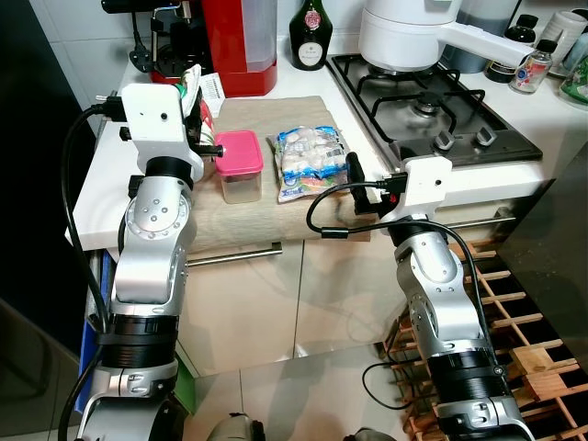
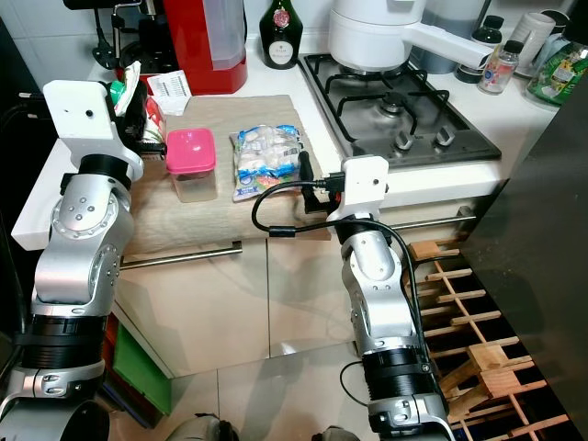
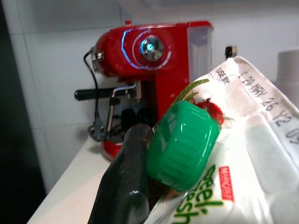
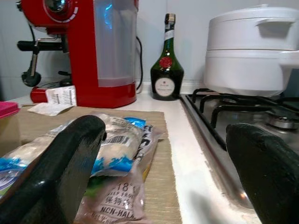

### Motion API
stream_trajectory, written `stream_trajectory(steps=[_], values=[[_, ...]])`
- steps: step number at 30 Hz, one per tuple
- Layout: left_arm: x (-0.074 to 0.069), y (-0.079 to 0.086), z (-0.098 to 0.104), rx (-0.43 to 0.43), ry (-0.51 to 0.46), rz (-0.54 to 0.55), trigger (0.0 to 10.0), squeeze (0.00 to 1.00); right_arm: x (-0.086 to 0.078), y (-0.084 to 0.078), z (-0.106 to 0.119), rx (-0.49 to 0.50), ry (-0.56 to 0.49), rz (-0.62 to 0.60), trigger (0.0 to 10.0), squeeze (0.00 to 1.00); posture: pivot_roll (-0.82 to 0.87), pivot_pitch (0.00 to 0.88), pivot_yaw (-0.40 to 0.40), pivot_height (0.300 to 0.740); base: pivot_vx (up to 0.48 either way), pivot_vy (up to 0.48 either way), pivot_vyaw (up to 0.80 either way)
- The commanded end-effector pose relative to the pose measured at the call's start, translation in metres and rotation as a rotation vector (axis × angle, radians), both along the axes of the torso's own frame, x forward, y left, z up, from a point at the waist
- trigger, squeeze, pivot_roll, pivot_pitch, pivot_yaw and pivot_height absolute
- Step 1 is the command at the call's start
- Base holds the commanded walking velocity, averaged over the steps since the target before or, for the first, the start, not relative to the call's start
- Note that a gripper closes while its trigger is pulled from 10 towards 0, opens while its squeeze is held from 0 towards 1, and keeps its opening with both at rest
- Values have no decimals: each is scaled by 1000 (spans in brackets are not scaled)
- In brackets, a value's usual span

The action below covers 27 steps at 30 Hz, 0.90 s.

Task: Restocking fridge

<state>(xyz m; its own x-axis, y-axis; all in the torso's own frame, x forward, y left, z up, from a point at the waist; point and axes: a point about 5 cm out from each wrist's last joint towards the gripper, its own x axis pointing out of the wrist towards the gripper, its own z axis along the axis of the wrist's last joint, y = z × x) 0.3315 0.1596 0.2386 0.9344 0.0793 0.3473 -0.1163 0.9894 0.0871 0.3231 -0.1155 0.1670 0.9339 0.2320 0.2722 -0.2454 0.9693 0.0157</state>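
My left gripper (image 1: 204, 119) is raised over the left end of the counter and is shut on a white carton (image 3: 247, 140) with a green screw cap (image 3: 182, 144). One black finger (image 3: 124, 186) presses beside the cap. A clear bag of pale food (image 1: 310, 158) lies on the beige mat (image 1: 266, 197) beside a pink-lidded tub (image 1: 239, 163). My right gripper (image 4: 163, 186) is open at the counter's front edge. It points past the bag's right side, and the bag lies just ahead of the left finger (image 4: 70, 163).
A red coffee machine (image 1: 234, 41), a dark green bottle (image 1: 310, 37) and a white pot (image 1: 404, 32) on the gas hob (image 1: 432, 110) stand behind. A drawer handle (image 1: 234, 257) runs below the counter. A wooden wine rack (image 1: 514, 312) stands at lower right.
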Motion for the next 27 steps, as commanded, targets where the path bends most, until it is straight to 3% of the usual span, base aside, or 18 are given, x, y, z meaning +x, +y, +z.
stream_trajectory(steps=[1,9,17,27], values=[[0,3,-6,13,20,25,10000,0,2,-4,5,10,-10,-12,10000,0,-67,0,18,716,-405,0,0],[-1,2,-8,15,20,26,10000,0,2,-4,2,-7,6,-12,10000,0,-69,0,17,716,-403,0,0],[0,-1,-9,14,22,18,10000,0,3,-8,-1,-17,19,-36,10000,0,-73,0,16,716,-402,0,680],[1,-5,-9,12,21,6,10000,0,3,-9,-1,-13,24,-40,10000,0,-78,0,15,716,-400,0,0]])
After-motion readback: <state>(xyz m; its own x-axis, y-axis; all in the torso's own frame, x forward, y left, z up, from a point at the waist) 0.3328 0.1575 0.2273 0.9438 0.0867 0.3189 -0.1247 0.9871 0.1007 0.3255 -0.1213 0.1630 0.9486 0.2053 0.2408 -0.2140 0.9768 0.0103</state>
